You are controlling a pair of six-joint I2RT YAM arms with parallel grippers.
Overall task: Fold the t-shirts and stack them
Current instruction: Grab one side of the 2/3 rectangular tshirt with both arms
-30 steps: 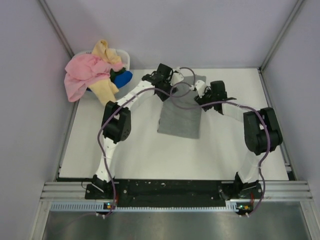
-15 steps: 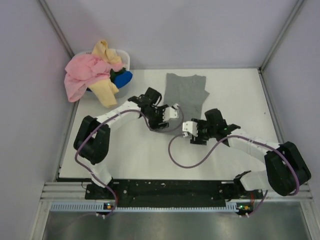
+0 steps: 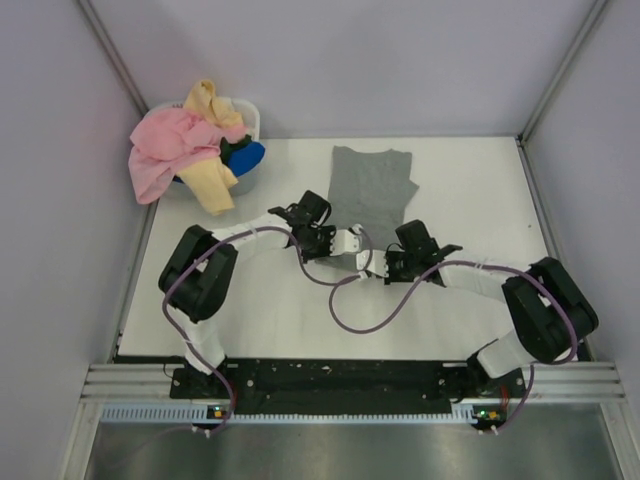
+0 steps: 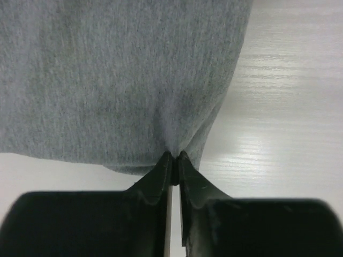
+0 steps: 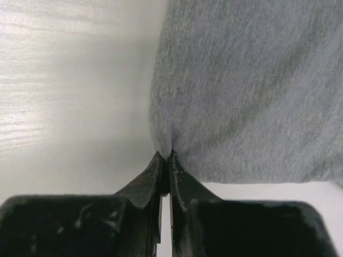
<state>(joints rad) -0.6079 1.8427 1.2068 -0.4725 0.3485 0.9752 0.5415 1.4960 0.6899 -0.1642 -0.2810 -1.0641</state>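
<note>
A heather grey t-shirt lies flat in the middle of the white table, collar toward the far side. My left gripper is shut on the shirt's near hem at its left corner. In the left wrist view the black fingertips pinch a small pleat of the grey t-shirt. My right gripper is shut on the near hem at the right corner. There too its tips pinch a fold of the grey t-shirt. Pink, pale yellow and blue t-shirts are heaped at the back left.
A small white basket in the back left corner holds the heap of shirts, which spills over its rim. Metal frame posts and pale walls close in the table on three sides. Purple cables loop from both arms over the table near the hem.
Both arms have come back from the shirt's far end to its near hem. Both grippers, open half a second ago, have shut on the hem.
</note>
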